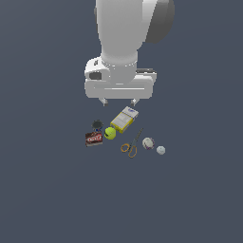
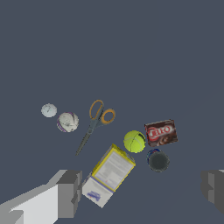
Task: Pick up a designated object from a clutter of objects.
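Wrist view puts the gripper (image 2: 140,190) nearest, its two grey fingers (image 2: 69,192) spread wide apart with nothing between them, hanging well above the clutter. Taking the tennis ball (image 2: 134,141) as the landmark: the yellow-white box (image 2: 109,174) lies touching or almost touching it on the gripper's side, the dark round item (image 2: 158,161) sits just beside it, and the dark red-brown box (image 2: 161,133) is close against its other flank. Beyond the ball lie the orange-handled scissors (image 2: 94,122), then the baseball (image 2: 68,122), and farthest the smaller white ball (image 2: 49,110), both well apart from it.

Exterior view confirms the ball (image 1: 110,133) hemmed between the two boxes and the round item, below the open fingers (image 1: 118,101).

The risk, as I judge it, is the crowding: a finger coming down could land on the yellow-white box or the round item, or nudge the ball so it rolls out of the jaws, unless the closing axis is lined up with the free gaps
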You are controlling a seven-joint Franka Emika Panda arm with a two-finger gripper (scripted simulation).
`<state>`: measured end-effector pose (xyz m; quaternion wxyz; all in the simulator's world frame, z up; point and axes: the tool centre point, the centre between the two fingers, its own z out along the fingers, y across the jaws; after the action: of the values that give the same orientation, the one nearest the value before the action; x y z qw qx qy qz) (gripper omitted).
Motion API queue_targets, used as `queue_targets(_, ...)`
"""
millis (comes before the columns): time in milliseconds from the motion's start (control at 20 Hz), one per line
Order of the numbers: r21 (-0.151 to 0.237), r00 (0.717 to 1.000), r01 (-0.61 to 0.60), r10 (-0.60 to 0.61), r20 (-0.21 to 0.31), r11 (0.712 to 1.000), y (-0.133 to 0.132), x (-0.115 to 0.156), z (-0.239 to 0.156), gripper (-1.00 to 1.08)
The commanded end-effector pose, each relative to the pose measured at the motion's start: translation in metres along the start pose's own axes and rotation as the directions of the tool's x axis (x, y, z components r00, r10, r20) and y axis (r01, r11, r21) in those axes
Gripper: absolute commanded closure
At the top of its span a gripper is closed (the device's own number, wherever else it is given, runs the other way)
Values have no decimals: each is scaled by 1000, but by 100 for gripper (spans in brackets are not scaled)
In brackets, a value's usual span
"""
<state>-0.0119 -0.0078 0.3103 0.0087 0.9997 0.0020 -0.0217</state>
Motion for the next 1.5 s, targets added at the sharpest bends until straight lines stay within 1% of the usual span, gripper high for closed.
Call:
queue_targets(0, 0, 1000, 0, 0, 0, 1000, 0, 0, 0, -92)
queue_targets(150, -2, 1000, -13, 13, -2, 1000, 6, 0, -1, -92)
queue_targets(350, -8, 998, -61, 60, -7, 998, 28, -2, -7, -92)
queue_targets(450, -9, 997, -73, 73, -9, 997, 33, -3, -8, -92)
queue_targets(800, -8, 998, -70, 70, -9, 998, 33, -2, -2, -92)
queue_targets(1100, -2, 998, -68, 67, -12, 998, 34, 0, 21, -92)
queue_targets(1450, 7, 998, -65, 65, -18, 998, 38, -1, 68, -92)
